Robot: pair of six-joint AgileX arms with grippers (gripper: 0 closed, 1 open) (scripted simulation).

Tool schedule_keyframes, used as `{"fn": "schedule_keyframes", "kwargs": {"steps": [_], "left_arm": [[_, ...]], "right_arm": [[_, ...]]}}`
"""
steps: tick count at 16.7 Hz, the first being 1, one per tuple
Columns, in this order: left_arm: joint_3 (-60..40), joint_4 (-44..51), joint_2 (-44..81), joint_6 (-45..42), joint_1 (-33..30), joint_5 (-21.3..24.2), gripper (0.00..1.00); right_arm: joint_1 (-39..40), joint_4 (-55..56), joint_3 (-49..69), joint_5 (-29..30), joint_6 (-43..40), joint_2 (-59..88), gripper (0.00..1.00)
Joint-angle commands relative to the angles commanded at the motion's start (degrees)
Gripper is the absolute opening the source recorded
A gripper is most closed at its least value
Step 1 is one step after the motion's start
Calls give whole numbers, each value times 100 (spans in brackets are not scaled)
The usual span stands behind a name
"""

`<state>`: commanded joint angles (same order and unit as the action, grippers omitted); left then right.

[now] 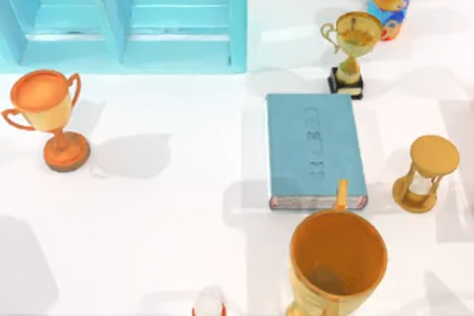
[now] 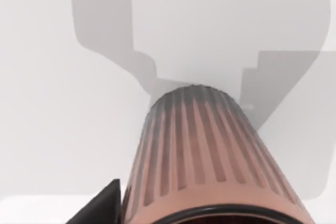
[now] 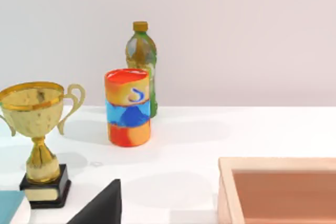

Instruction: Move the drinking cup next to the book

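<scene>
**Cup goes beside the book**

From above, the book (image 1: 316,150) lies flat right of the middle of the bench (image 1: 170,227). A big goblet (image 1: 338,260) stands just in front of it, an hourglass (image 1: 424,174) near its right side, and a gold trophy (image 1: 352,49) behind. The bare spot on its left looks safest. The left wrist view has the drinking cup (image 2: 210,156) right up at the left gripper (image 2: 210,219), over bare bench. I cannot tell if its jaws are clenched. Go slow, keep it upright, and stay clear of the goblet. The right arm waits, facing the trophy.
</scene>
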<state>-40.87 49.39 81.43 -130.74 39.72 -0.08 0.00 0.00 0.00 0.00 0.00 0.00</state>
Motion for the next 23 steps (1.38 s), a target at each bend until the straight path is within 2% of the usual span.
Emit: {"fn": "schedule_keyframes", "kwargs": {"steps": [2,15,23], "left_arm": [[0,0,0,0,0,0,100],[0,0,0,0,0,0,2],[0,0,0,0,0,0,0]], "right_arm": [[0,0,0,0,0,0,100],[0,0,0,0,0,0,100],[0,0,0,0,0,0,100]]}}
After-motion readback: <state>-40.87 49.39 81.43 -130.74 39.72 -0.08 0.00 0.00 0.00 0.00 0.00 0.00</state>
